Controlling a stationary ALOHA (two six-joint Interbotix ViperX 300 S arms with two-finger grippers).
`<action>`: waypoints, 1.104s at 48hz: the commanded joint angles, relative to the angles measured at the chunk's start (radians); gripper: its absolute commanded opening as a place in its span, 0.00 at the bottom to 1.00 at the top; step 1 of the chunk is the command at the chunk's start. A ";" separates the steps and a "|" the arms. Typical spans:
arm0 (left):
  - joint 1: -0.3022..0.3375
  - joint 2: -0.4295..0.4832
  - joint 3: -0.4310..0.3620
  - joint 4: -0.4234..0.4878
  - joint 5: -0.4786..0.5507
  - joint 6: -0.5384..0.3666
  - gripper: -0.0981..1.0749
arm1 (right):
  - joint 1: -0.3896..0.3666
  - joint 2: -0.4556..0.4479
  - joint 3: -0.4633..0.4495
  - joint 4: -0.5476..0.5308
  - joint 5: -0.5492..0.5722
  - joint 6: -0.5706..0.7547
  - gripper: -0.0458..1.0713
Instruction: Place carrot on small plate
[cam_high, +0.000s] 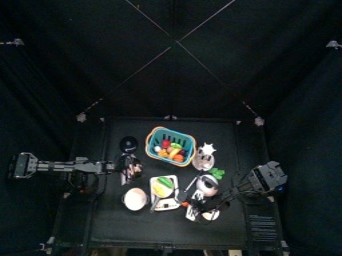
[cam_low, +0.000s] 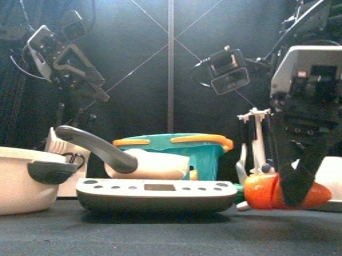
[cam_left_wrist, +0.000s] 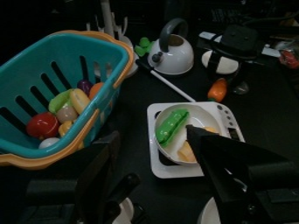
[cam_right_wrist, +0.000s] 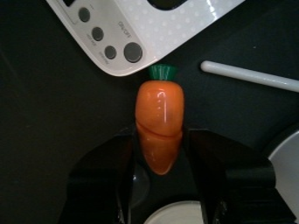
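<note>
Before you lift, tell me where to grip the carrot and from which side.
Grip the carrot across its tapered lower body, coming straight down from above. It lies flat on the table, leafy end toward the white toy stove, and the right gripper already straddles the narrow end with a jaw on either side.

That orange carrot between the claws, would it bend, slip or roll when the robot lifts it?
The carrot looks like smooth, glossy moulded plastic, so probably stiff and light. Its shine and its taper toward the tip suggest it might slide out from the right gripper, whose jaws flank its narrow end. Being rounded, it would likely roll if nudged on the table.
</note>
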 joint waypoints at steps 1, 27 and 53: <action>0.002 -0.002 -0.012 0.000 -0.003 -0.002 0.90 | 0.002 -0.072 -0.021 -0.012 0.011 -0.002 0.46; 0.003 0.000 -0.009 0.000 -0.003 -0.002 0.90 | 0.126 -0.253 0.101 0.262 0.066 0.009 0.46; 0.018 0.000 -0.005 -0.005 -0.005 0.000 0.90 | 0.118 -0.221 0.213 0.423 0.178 0.011 0.64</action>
